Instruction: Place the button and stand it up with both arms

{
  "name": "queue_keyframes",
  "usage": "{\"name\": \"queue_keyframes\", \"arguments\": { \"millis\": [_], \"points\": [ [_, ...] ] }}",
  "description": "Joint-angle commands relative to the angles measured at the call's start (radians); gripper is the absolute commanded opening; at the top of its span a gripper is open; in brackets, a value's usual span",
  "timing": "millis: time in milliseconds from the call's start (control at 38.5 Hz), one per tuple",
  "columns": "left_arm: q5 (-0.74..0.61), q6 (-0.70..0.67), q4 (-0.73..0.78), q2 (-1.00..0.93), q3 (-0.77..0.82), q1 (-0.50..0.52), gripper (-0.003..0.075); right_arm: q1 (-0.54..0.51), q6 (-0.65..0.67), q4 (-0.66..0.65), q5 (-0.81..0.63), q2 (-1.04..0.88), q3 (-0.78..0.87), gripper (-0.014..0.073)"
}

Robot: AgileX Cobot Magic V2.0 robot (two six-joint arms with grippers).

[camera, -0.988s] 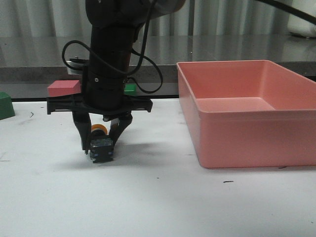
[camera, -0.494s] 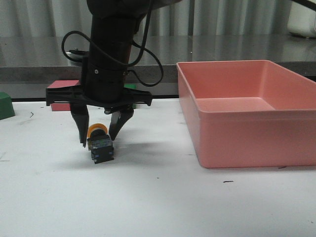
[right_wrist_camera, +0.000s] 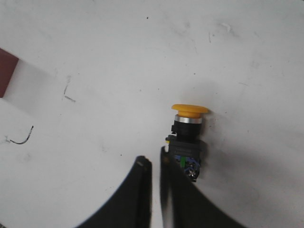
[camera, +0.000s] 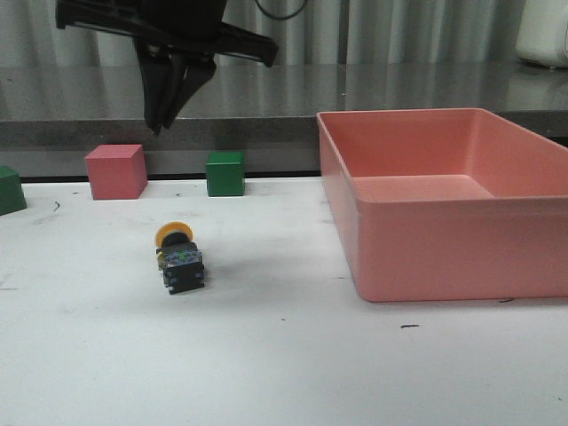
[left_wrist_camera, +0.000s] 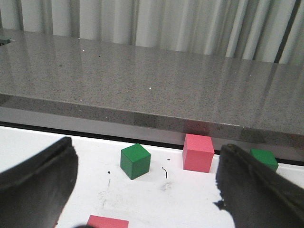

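Note:
The button (camera: 178, 257) lies on its side on the white table, its yellow cap toward the back and its contact block toward the front. In the right wrist view the button (right_wrist_camera: 186, 137) lies just beside the fingertips and is not held. My right gripper (camera: 161, 122) hangs high above the button, its fingers almost together with nothing between them (right_wrist_camera: 152, 159). The left gripper (left_wrist_camera: 145, 190) is wide open and empty, facing the cubes at the back of the table. It does not show in the front view.
A large pink bin (camera: 444, 200) stands at the right. Along the back edge sit a pink cube (camera: 115, 171), a green cube (camera: 224, 173) and another green block (camera: 9, 189) at the far left. A grey counter (camera: 399, 84) runs behind the table.
The right gripper opened off the button, rose well above the table and brought its fingers together. The button stayed lying on its side where it was set down.

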Motion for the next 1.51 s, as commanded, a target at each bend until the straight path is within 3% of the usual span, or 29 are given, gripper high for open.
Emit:
{"name": "queue_keyframes", "arguments": {
  "millis": [0,286,416,676,936,1066,1482],
  "points": [
    [-0.080,-0.006,-0.006,0.013,-0.037,0.001,0.0564,-0.006,-0.019,0.005,0.005,-0.090,-0.029,-0.0062],
    [-0.080,-0.006,-0.006,0.013,-0.037,0.001,0.0564,-0.091,-0.092,0.004,0.183,-0.160,-0.029,-0.0065],
    [-0.080,-0.006,-0.006,0.013,-0.037,0.001,0.0564,-0.160,-0.110,0.005,0.190,-0.210,-0.001,-0.0065],
    [-0.080,-0.006,-0.006,0.013,-0.037,0.001,0.0564,-0.340,-0.170,0.005,0.182,-0.390,0.304,-0.0065],
    [-0.080,-0.006,-0.006,0.013,-0.037,0.001,0.0564,-0.548,-0.196,-0.002,0.042,-0.582,0.680,-0.0065],
    [-0.080,-0.006,-0.006,0.013,-0.037,0.001,0.0564,-0.618,-0.201,-0.076,-0.060,-0.687,0.841,-0.0067],
    [-0.080,-0.006,-0.006,0.013,-0.037,0.001,0.0564,-0.631,-0.201,-0.122,-0.548,-1.165,1.404,-0.0069]
  ]
}}
